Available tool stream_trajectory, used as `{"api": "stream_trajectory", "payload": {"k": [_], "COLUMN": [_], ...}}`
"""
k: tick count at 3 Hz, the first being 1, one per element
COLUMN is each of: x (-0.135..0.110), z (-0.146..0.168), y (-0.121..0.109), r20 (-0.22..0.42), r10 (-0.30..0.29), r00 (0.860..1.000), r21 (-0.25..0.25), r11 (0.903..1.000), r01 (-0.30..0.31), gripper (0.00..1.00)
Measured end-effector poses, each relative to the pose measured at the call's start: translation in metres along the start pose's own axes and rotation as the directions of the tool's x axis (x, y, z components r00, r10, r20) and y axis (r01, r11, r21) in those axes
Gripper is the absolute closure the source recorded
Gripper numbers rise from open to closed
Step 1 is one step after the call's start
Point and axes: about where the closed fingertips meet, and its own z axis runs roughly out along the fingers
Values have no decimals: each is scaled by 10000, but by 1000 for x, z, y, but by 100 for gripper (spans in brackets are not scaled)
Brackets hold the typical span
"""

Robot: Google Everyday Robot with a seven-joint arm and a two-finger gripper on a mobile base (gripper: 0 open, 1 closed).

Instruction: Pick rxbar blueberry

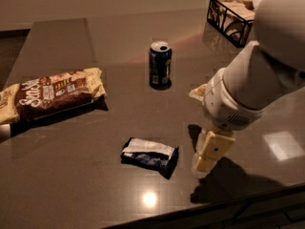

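Note:
The rxbar blueberry [149,153] lies flat on the dark table [86,190], near the front edge, a dark blue wrapper with a white band. My gripper [208,157] hangs from the white arm just to the right of the bar, a short gap away and low over the table. It holds nothing.
A dark blue drink can [160,65] stands upright behind the bar at mid-table. A large brown-and-cream snack bag [50,93] lies at the left. A black wire basket [232,16] with packets sits at the back right. The table's front edge runs just below the gripper.

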Motion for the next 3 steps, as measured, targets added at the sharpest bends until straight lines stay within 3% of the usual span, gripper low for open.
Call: {"api": "stream_trajectory", "payload": {"k": [1, 3], "x": [-11, -27], "z": [29, 65], "y": [10, 30], "r20": [-451, -1210], "r10": [-726, -1908], "r00": [9963, 9741], "r21": [-265, -831], "r11": [9971, 9799], "r01": [715, 1816], "gripper": [0, 0]}}
